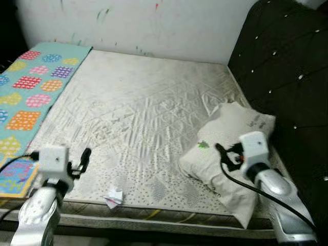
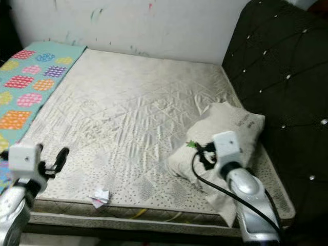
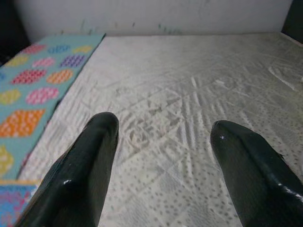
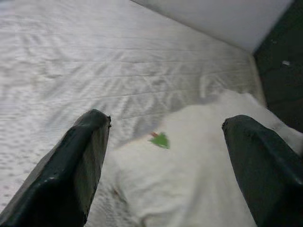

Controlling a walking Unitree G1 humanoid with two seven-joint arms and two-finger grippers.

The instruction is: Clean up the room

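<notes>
your right gripper (image 4: 165, 161) hangs with fingers spread wide well above the white pillow (image 1: 233, 148), which lies at the mattress's (image 1: 138, 118) right side beside the dark headboard (image 1: 287, 77). your left gripper (image 3: 163, 165), also spread apart and empty, hovers over the near left edge. a crumpled paper scrap (image 1: 114, 197) sits near the front edge; a patterned mat (image 1: 31, 97) lies to the left.
</notes>
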